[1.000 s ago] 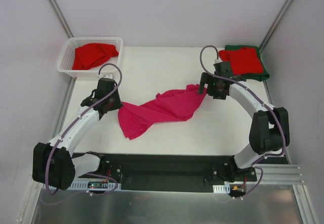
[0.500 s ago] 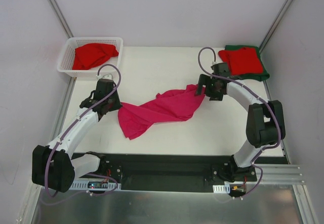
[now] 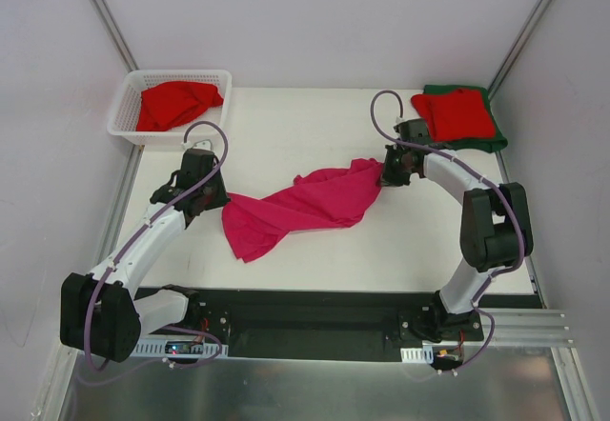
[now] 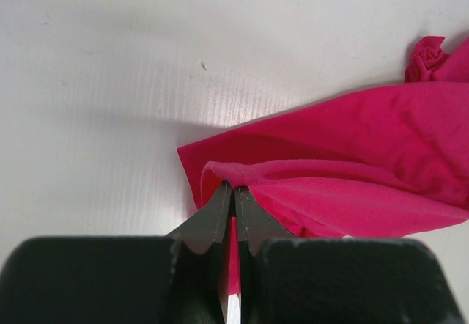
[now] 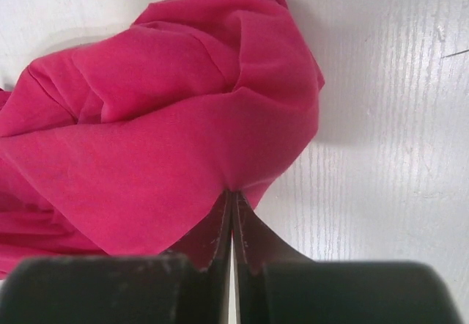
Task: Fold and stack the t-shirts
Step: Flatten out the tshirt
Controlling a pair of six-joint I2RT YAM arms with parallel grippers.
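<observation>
The left hand (image 4: pixel 233 188) was clenched on the pink shirt (image 3: pixel 305 202) at its left end. The right hand (image 5: pixel 233 193) pinched the right end, probably so the two could draw the crumpled cloth flat across the counter (image 3: pixel 286 130) for folding. Beyond, far right, a folded red shirt (image 3: pixel 456 113) lay on the green shirt (image 3: pixel 498 141), starting the stack. Far left, a loose red shirt (image 3: pixel 176 104) sat in the basket (image 3: pixel 118 116).

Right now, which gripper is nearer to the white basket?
Left. The left gripper, shut on the pink t-shirt, is on the near side of the basket; the right gripper holds its other end, much farther away.
</observation>
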